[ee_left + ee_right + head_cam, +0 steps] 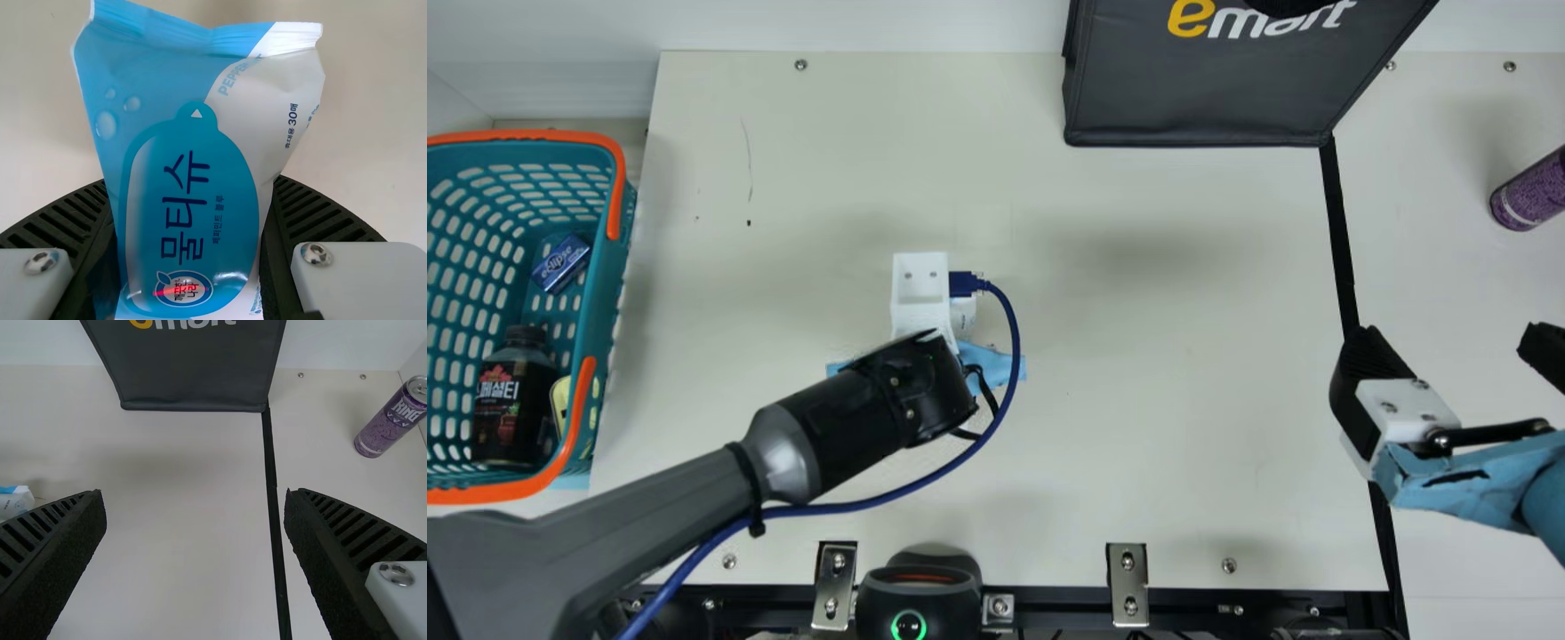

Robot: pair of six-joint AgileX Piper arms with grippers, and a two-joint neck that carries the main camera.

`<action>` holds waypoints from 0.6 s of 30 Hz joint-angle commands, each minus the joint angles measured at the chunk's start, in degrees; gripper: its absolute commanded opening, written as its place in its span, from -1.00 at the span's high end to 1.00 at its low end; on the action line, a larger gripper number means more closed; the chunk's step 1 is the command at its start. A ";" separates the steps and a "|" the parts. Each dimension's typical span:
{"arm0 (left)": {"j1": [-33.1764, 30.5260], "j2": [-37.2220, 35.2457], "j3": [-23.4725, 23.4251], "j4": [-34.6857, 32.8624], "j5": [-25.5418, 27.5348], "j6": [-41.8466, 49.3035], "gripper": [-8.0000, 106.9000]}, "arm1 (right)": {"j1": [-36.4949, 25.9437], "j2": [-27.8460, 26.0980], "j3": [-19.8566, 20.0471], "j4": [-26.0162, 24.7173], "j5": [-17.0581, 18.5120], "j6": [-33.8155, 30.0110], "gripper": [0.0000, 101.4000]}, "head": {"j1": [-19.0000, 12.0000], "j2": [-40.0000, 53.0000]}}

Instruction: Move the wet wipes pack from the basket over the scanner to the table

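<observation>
My left gripper (921,307) is over the middle of the table, its fingertips hidden beneath the arm. In the left wrist view, the left gripper (190,200) is shut on the blue-and-white wet wipes pack (190,160), whose crimped end sticks out beyond the fingers. A red streak of light crosses its small logo. Part of the pack (15,501) shows at the right wrist view's left edge. The black scanner (920,591) with a green ring is at the table's front edge. My right gripper (1449,347) stands open at the right; the right wrist view shows the right gripper (195,500) holding nothing.
At the left, the teal basket (598,311) with orange handles holds a dark bottle (514,400) and a small blue box (561,264). A black bag (1200,89) stands at the back, a purple can (1532,191) far right. A blue cable (1009,356) loops beside the left arm.
</observation>
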 commanded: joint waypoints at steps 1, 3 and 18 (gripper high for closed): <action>-0.32 0.14 0.10 1.55 -0.01 -1.19 1.00 | 0.00 0.00 0.00 0.00 0.00 0.00 -0.87 | -1.75 -0.09; -0.55 0.38 0.28 2.64 -0.06 -2.18 1.00 | 0.00 0.00 0.00 0.00 -0.07 0.00 -0.87 | -1.75 -0.09; -1.23 1.81 1.22 9.20 2.57 -7.77 1.00 | 0.00 0.00 0.00 0.00 -0.07 0.00 -0.87 | -1.75 -0.09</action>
